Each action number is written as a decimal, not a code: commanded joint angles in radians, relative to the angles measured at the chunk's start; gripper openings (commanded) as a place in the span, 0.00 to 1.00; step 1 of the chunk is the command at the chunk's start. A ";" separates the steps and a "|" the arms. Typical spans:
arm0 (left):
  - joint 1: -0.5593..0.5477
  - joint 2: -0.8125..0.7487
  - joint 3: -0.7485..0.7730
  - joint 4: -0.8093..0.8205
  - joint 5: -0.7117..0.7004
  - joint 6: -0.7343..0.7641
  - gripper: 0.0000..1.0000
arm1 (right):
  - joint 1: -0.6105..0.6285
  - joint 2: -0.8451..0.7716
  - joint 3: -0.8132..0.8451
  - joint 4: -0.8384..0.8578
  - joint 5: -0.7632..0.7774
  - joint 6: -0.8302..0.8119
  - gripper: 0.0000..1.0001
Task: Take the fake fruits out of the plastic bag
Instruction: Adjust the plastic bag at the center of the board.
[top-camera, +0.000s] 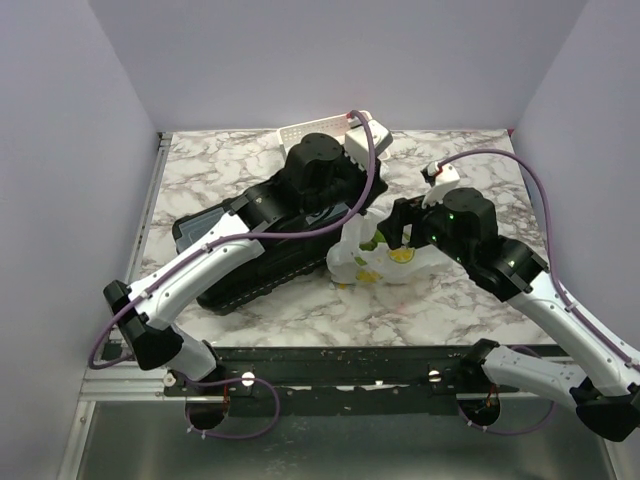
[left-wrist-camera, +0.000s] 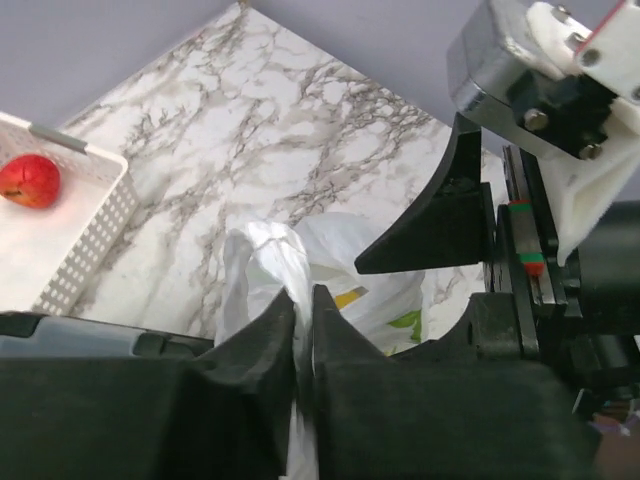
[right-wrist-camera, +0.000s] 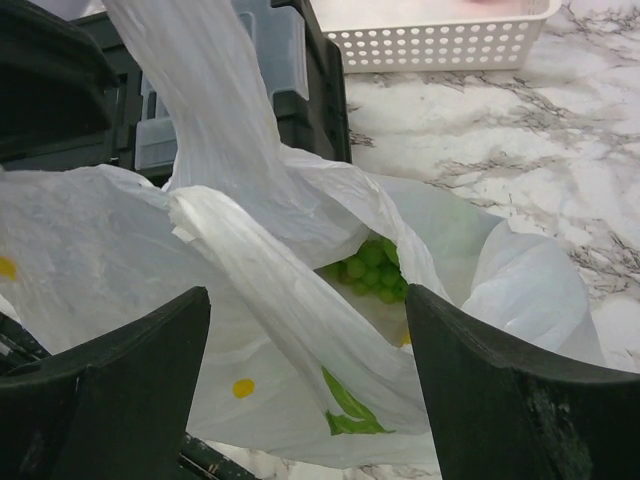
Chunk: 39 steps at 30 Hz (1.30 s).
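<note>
Top view: the plastic bag (top-camera: 365, 262) lies on the marble table (top-camera: 460, 300), against the black toolbox (top-camera: 250, 250) and between the two arms' pincers.

Left wrist view: the left gripper (left-wrist-camera: 303, 322) is pressed together on the bag's twisted handle. The white basket (left-wrist-camera: 95, 205) holds one red fruit (left-wrist-camera: 30, 180).

Right wrist view: the right gripper (right-wrist-camera: 305, 295) stands spread on either side of the open bag, pinching nothing. Only this view shows green grapes (right-wrist-camera: 372, 268) inside the bag.

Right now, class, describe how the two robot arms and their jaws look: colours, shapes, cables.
The left arm and right arm have white links and black joints. A purple cable loops along each. The jaws are black, broad wedges. Green lights glow on the right arm's wrist.
</note>
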<state>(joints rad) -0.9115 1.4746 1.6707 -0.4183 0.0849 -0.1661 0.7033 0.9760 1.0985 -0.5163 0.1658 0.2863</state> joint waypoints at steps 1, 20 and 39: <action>-0.001 -0.051 0.006 -0.031 -0.057 0.043 0.00 | -0.002 -0.004 0.013 -0.015 -0.035 -0.049 0.82; 0.000 -0.396 -0.546 0.426 0.152 -0.200 0.00 | -0.002 0.070 0.087 -0.069 0.003 -0.017 0.65; 0.048 -0.536 -0.718 0.443 -0.092 -0.161 0.00 | -0.001 -0.492 -0.215 -0.481 -0.142 0.674 0.01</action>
<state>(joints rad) -0.8700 0.9394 0.9569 0.0216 0.0303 -0.3370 0.7029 0.5114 0.9264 -0.8188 0.1177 0.7223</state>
